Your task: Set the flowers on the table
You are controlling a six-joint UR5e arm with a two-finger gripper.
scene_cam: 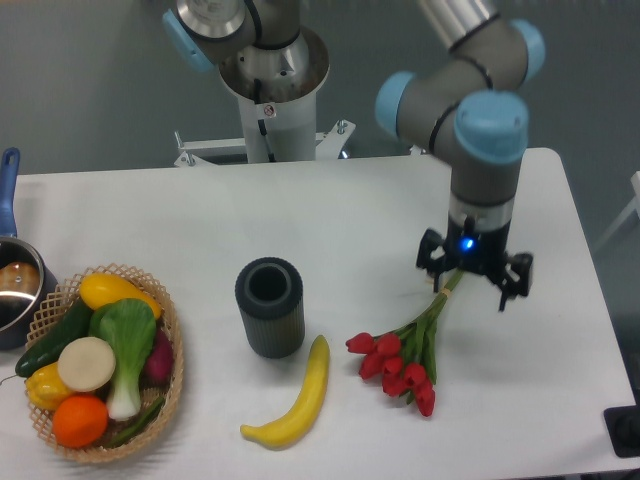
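Lying on the table (350, 220), the flowers (405, 360) have stem ends between spread jaws.

The white table (330, 215) carries a basket (172, 395) of vegetables and a pot (18, 285) at its left edge. A dark cup (269, 307), a banana (298, 400) and the flowers (405, 362) lie near the front edge.

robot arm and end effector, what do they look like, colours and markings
The arm has silver-grey tube segments with light blue caps on its rounded grey joints. The end effector is black and angular, with a small blue light glowing at its centre. The mounting column behind carries a small label.
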